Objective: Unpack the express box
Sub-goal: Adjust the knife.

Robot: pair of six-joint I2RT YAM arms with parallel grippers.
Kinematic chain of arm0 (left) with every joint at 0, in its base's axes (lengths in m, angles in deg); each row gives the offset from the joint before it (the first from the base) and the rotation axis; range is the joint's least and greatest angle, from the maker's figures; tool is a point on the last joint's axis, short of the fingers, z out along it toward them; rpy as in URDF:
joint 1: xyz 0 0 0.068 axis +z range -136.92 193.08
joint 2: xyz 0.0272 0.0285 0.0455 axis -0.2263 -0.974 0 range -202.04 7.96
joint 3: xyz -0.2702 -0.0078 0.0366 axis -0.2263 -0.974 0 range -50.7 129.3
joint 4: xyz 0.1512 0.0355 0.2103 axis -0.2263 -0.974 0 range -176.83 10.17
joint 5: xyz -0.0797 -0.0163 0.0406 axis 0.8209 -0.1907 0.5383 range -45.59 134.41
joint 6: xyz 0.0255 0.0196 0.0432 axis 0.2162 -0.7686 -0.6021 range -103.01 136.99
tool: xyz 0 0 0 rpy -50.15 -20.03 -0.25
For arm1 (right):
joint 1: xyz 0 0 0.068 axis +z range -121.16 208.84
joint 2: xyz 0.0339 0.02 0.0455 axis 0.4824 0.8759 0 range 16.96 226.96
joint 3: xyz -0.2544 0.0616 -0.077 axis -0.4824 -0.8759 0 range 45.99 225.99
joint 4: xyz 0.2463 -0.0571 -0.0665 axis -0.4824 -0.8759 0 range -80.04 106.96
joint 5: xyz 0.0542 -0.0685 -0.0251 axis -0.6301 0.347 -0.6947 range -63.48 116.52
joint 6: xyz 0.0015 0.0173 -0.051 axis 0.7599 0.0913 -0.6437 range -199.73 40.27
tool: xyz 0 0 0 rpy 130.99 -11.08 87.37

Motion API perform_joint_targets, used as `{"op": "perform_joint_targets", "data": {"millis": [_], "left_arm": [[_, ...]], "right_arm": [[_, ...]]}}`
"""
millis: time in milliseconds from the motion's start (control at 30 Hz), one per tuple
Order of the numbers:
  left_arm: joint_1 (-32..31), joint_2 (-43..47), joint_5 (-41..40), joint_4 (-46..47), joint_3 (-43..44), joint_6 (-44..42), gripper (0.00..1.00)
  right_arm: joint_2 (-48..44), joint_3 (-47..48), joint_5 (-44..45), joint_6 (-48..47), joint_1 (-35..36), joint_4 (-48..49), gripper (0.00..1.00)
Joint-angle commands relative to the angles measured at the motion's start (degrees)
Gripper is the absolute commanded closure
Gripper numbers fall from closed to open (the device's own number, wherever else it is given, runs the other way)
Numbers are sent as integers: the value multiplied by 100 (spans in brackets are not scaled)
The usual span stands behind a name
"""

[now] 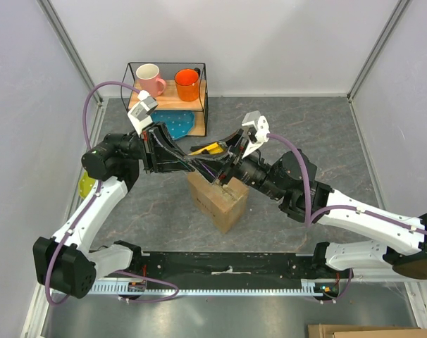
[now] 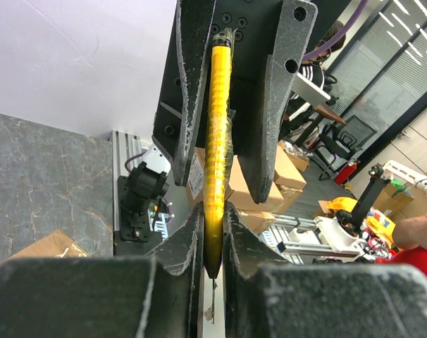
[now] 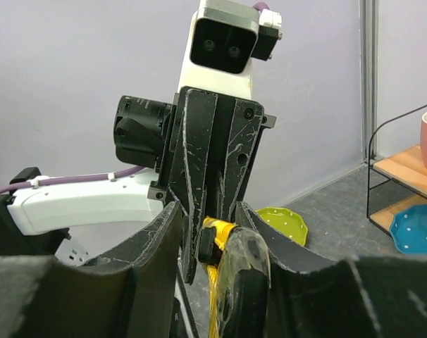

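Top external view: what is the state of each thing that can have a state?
express box: upright, no flap raised, top partly hidden
yellow tool: gripped, in the air
left pincer: shut on the yellow tool
right pincer: around the tool, grip unclear
pink mug: upright
orange mug: upright

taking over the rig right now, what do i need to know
Left gripper: shut on the yellow tool, likely a cutter.
Right gripper: open, fingers either side of the same tool, not clamped.
Box: mid-table, below both grippers, looks closed.
Done: tool is held up over the box.
Left: probably a handover to the right, then open the box and empty it.
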Motion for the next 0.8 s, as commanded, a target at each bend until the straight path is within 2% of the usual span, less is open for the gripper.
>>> {"op": "perform_joint_targets", "data": {"millis": [0,33,67,133,167,233,500,533,600,633,667,700,733,767], "left_arm": [[-17,118,33,555,-11,193,98],[-17,135,42,546,-11,184,98],[-17,135,42,555,-20,175,98],[-17,118,42,511,-20,166,98],[-17,118,33,493,-20,140,98],[-8,126,33,406,-11,96,98],[-8,153,147,-182,24,-395,97],[-8,144,217,-593,59,-527,84],[-8,205,323,-1182,173,-1106,68],[-8,240,427,-1586,234,-1447,37],[1,284,507,-3113,339,-2643,20],[9,337,577,-4111,715,-3464,6],[44,320,604,-5183,979,-4473,1],[79,285,378,-8369,1330,-7093,1]], "right_arm": [[-95,94,-110,76,-31,196,58],[-104,67,-118,84,-31,240,62],[-148,41,-118,93,-49,266,75],[-157,-12,-110,137,-58,293,87],[-157,-21,-101,155,-58,284,97],[-166,-21,-127,163,-75,214,100],[-306,-117,-180,155,-84,82,100],[-332,-144,-128,155,-84,56,100],[-438,-188,4,137,-75,-14,100],[-482,-197,100,120,-84,-163,100],[-569,-197,397,120,-84,-269,100],[-622,-214,557,128,-75,-391,100],[-684,-241,776,146,-84,-662,100],[-832,-345,1248,198,-84,-804,100]]}}
